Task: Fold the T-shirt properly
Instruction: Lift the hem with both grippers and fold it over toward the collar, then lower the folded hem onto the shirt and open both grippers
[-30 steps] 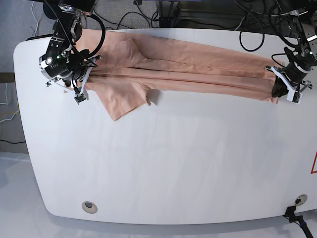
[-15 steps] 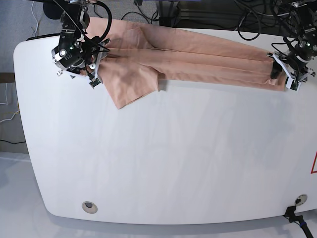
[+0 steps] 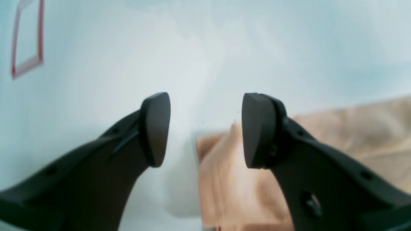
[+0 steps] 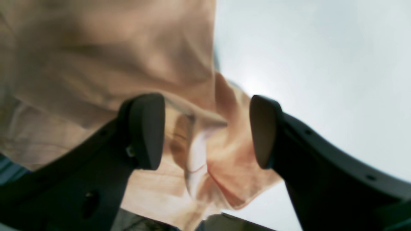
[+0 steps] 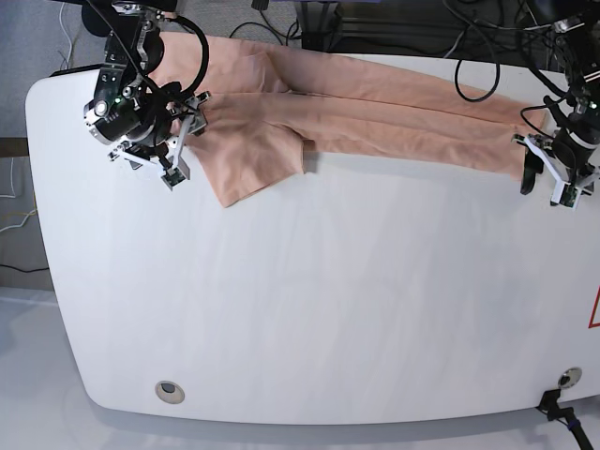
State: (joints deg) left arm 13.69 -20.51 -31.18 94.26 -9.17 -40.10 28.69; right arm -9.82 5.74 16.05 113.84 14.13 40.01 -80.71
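Observation:
The peach T-shirt (image 5: 375,112) lies as a long folded strip along the table's far edge, with one sleeve flap (image 5: 253,159) spread toward the front. My right gripper (image 5: 187,136) stands open at the strip's left end; in the right wrist view a loose bunch of the T-shirt (image 4: 224,160) lies behind the open right gripper (image 4: 205,128), unpinched. My left gripper (image 5: 542,178) is open just off the strip's right end. The left wrist view shows the left gripper (image 3: 205,128) with nothing between its fingers and the T-shirt's corner (image 3: 231,186) on the table beneath.
The white table (image 5: 328,300) spreads wide in front of the shirt. A red-outlined mark (image 5: 595,309) sits at its right edge and a round hole (image 5: 169,390) near the front left. Cables (image 5: 469,56) hang behind the far edge.
Both grippers were shut on the shirt's ends, carried the strip toward the far edge, then opened and let go. Each has since drawn back a little toward the front.

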